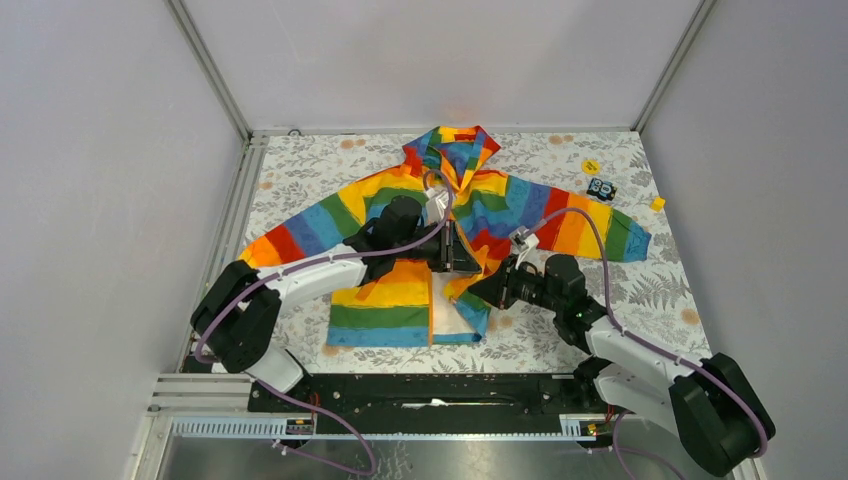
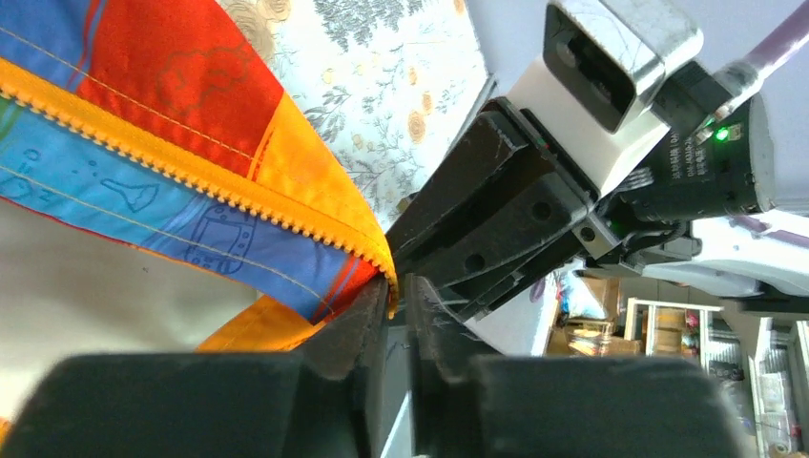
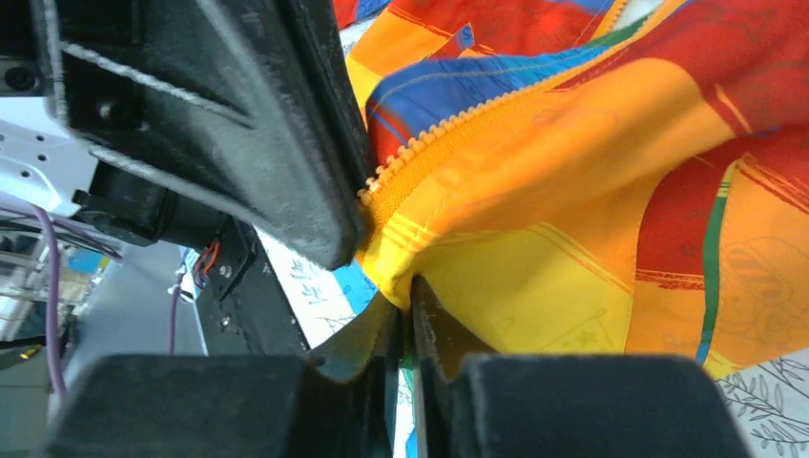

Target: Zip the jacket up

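Note:
The rainbow-striped jacket [image 1: 385, 290] lies front up on the flowered table, hood at the far end, with its white lining [image 1: 455, 318] showing near the hem. My left gripper [image 1: 462, 255] is shut on the orange zipper edge [image 2: 191, 176]; the teeth end right at its tips [image 2: 401, 296]. My right gripper [image 1: 492, 288] is just beside it, shut on a fold of yellow fabric [image 3: 534, 286] at the same front edge, below that side's zipper teeth [image 3: 448, 134]. The two grippers nearly touch. The zipper slider is hidden.
A yellow disc [image 1: 590, 166], a small black and blue item [image 1: 600, 188] and a yellow cube [image 1: 657, 203] sit at the far right of the table. Grey walls and metal rails [image 1: 232, 215] enclose the table. The arms' base bar [image 1: 420, 392] runs along the near edge.

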{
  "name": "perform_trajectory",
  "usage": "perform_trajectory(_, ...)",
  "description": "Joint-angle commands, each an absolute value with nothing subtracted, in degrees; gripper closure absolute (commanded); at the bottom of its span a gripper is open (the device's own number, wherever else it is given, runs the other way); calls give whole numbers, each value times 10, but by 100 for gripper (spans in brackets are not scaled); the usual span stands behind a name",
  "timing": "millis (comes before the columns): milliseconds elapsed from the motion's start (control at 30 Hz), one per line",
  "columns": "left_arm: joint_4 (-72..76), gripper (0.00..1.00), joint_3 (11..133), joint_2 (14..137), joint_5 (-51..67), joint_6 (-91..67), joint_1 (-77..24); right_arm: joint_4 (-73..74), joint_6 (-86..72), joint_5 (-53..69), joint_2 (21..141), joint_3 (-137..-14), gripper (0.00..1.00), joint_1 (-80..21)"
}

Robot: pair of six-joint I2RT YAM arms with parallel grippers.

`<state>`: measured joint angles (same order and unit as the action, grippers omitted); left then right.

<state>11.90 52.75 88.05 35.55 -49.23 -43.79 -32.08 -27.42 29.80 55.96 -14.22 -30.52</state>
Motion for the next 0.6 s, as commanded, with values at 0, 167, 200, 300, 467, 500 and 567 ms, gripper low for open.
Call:
perform_trajectory(0, 66, 73, 573, 870, 341, -463, -428, -362, -311, 342, 574, -163, 93, -287)
perform_trajectory(167, 48, 28, 534, 787, 282, -431, -428, -329, -364, 378, 559, -172, 100, -249)
perform_trajectory(200, 60, 25, 518, 771, 280, -427, -430, -327, -370, 390, 559, -176, 100, -245)
perform_trajectory(300, 74, 20, 469, 726, 258, -400, -450, -327, -388, 414, 567, -183, 100, -238)
perform_trajectory(467, 71, 25, 427, 707, 242, -336, -491, -326, -412, 476, 606, -204, 100, -223)
perform_trajectory(500, 65, 26, 426, 709, 230, -318, -496, -324, -417, 487, 617, -207, 100, -221)
perform_trajectory(567, 56, 26, 427, 717, 214, -287, -501, -314, -419, 505, 633, -217, 100, -217)
